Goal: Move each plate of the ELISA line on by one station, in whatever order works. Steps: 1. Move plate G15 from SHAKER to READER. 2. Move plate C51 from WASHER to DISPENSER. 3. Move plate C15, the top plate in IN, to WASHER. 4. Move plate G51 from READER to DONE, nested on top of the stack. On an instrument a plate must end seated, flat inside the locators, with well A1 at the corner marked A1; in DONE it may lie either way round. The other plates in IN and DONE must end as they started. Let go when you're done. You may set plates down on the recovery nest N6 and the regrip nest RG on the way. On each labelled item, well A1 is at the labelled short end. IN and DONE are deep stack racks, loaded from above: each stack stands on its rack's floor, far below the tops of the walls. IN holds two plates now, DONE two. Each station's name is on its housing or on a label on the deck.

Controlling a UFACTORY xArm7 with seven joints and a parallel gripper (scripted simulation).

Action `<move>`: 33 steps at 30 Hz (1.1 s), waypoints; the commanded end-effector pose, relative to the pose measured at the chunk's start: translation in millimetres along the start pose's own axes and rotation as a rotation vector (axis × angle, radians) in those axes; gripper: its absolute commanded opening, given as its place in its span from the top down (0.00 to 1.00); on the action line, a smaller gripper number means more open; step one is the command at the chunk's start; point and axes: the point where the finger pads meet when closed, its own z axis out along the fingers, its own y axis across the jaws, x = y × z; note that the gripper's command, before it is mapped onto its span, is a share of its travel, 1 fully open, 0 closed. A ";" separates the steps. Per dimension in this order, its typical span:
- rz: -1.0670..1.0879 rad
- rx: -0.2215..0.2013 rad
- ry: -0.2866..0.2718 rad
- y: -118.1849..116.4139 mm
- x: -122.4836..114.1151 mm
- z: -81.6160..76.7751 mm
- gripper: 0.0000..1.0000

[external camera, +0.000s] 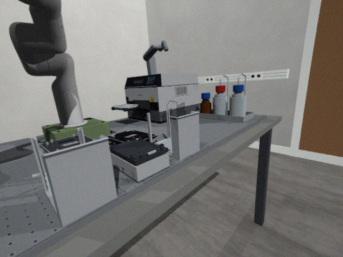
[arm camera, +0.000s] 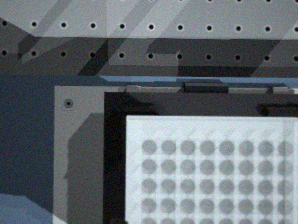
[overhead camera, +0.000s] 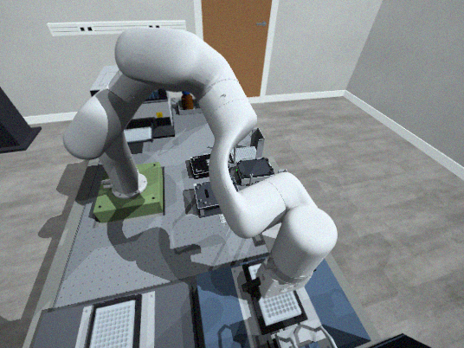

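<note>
1. While its fingers cannot be seen in any view, the end effector point(overhead camera: 277, 289) at the tip of the white seven-joint arm point(overhead camera: 182, 74) is clamped on the white multi-well plate point(overhead camera: 280, 308); that plate lies inside a black rectangular nest frame point(overhead camera: 283, 325) on a blue-topped instrument point(overhead camera: 331, 299) at the near edge of the grey perforated worktop point(overhead camera: 130, 255).
2. Seen from the wrist, the plate point(arm camera: 210, 170) fills the lower right, its round wells in even rows, with the black frame point(arm camera: 114, 165) along its left side; no label can be read on it.
3. A second white well plate point(overhead camera: 113, 325) sits in a dark frame on the grey housing to the left.
4. Writing is too small to read anywhere; a barcode sticker point(external camera: 181, 91) on the grey-and-black benchtop instrument point(external camera: 166, 96) is one of the markings.
5. Beside that instrument a grey tray point(external camera: 243, 117) holds a brown blue-capped bottle point(external camera: 205, 103), a white red-capped bottle point(external camera: 220, 101) and a white blue-capped bottle point(external camera: 238, 101); their contents cannot be made out.
6. Two tall white open-topped rack boxes point(external camera: 80, 179) point(external camera: 185, 135) stand on the worktop; what they contain is hidden.
</note>
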 end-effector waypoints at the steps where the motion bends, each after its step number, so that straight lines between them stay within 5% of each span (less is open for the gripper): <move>1: 0.000 -0.003 -0.004 0.7 -1.4 -0.8 1.00; 15: 0.000 -0.003 -0.004 0.7 -1.4 0.2 1.00; 16: 0.000 -0.003 -0.004 0.7 -1.4 0.1 0.00; 33: 0.000 -0.003 -0.004 0.7 -1.5 0.0 0.00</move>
